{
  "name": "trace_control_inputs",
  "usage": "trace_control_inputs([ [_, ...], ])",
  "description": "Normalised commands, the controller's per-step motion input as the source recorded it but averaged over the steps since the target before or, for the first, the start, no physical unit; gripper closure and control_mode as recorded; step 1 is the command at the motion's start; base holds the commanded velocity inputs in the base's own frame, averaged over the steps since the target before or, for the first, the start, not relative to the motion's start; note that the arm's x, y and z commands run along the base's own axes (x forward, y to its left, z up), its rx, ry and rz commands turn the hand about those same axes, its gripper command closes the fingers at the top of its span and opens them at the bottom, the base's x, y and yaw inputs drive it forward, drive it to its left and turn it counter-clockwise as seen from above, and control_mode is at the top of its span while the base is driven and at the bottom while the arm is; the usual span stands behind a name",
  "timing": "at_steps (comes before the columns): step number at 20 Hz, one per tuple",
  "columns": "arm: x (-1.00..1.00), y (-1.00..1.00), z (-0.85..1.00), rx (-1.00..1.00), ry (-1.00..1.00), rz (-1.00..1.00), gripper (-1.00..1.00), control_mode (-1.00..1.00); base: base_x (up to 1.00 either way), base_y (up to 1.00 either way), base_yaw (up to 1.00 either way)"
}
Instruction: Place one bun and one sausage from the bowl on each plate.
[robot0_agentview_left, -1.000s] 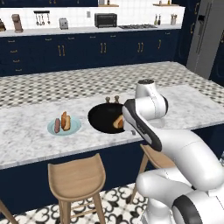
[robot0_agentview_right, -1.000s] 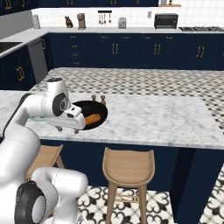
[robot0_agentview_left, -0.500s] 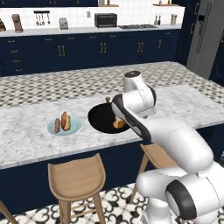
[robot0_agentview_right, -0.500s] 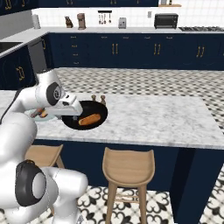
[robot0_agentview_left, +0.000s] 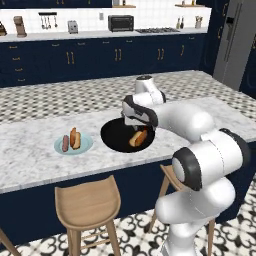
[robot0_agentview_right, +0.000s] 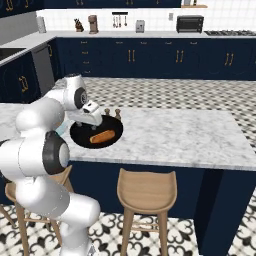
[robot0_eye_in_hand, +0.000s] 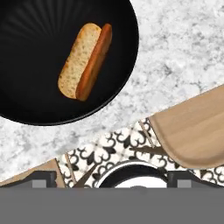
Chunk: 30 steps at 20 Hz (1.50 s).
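Jaws are spread wide w/ nothing between them, so you're free to go pick. The gripper (robot0_agentview_left: 131, 119) hangs over the near rim of the bowl (robot0_agentview_left: 112, 140), on the side toward the stools.

Inside the bowl you've got just one bun (robot0_eye_in_hand: 78, 60) left, split open, toward the bowl's right half as the left base cam sees it. Its two halves are joined, which is the tricky bit imo.

Left of the bowl sits the teal plate (robot0_agentview_left: 85, 147), already carrying a bun and a sausage, so that one looks done. Grey plate I can't make out, prob hidden behind the arm, so find it before you lift anything.

How I'd do this step: pick the bun. The slim brown part is the bun's other half, so go for the bun by its free long edge. Turn the wrist so the fingers straddle it across its short width, center over its middle, come straight down. The seam is the bun's own split, and there's no neighbor in the bowl. Don't clip the bowl rim on the way down, and lift clear of it before you swing away.

Beyond the bowl on the near side it's just marble counter (robot0_eye_in_hand: 183, 52) and the wooden stools (robot0_agentview_left: 87, 202) below.
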Motion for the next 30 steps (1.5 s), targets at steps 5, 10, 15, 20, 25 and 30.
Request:
trace_control_inputs([
  [5, 1.00, -0.04, -0.61, 0.00, 0.01, -0.22, -1.00, -1.00, 0.00, 0.00, 0.00],
  [10, 0.92, 0.00, -0.33, 0.00, 0.08, -0.08, -1.00, -1.00, 0.00, 0.00, 0.00],
  [15, 0.39, -0.05, -0.67, 0.00, 0.15, -0.07, -1.00, -1.00, 0.00, 0.00, 0.00],
  [20, 0.39, 0.00, -0.53, 0.00, 0.00, 0.00, -1.00, -1.00, 0.00, 0.00, 0.00],
  [25, -0.14, -0.15, -0.46, 0.00, 0.02, 0.00, -1.00, -1.00, 0.00, 0.00, 0.00],
  [30, 0.02, 0.00, -0.40, 0.00, 0.00, 0.00, -1.00, -1.00, 0.00, 0.00, 0.00],
])
